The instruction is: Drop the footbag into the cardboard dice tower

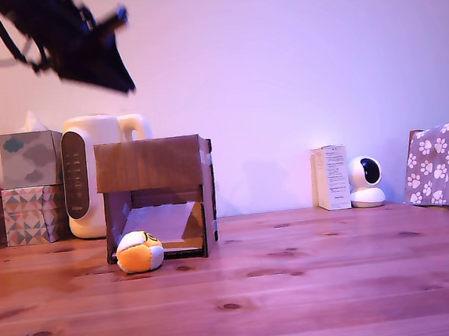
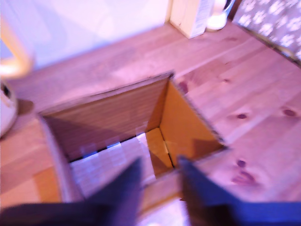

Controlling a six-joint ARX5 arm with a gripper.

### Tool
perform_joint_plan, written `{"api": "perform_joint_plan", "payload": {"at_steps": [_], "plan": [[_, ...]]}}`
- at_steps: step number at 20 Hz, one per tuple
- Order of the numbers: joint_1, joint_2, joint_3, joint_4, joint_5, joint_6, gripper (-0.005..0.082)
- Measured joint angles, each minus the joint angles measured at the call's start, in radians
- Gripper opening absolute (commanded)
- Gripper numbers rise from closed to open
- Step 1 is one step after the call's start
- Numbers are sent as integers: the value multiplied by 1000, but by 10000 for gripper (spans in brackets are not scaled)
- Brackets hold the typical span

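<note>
The footbag [image 1: 140, 252], orange-yellow and white, lies on the wooden table just in front of the low opening of the cardboard dice tower [image 1: 155, 165]. The pale ramp [image 1: 162, 220] shows inside that opening. My gripper [image 1: 125, 84] hangs blurred high above the tower, towards the exterior view's left. In the wrist view the tower's open top [image 2: 108, 117] is below me, with the pale ramp [image 2: 106, 160] at its bottom. The gripper [image 2: 160, 165] is nearly closed, its two dark fingers [image 2: 124, 188] close together with nothing between them. The wrist view does not show the footbag.
A white kettle [image 1: 91, 176] and two stacked patterned tissue boxes [image 1: 29, 160] stand behind the tower on the exterior view's left. A white carton [image 1: 331, 177], a small white camera [image 1: 365, 182] and a paw-print cloth [image 1: 444, 164] stand at the right.
</note>
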Motion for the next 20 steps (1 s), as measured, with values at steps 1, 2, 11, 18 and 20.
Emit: {"api": "perform_joint_plan", "payload": {"at_steps": [1, 2, 11, 18, 20], "plan": [[0, -17, 0, 0, 8, 0, -24], [0, -35, -4, 8, 13, 1, -24], [0, -155, -220, 91, 35, 1, -24], [19, -310, -465, 241, 44, 1, -24], [35, -365, -571, 309, 43, 1, -24]]}}
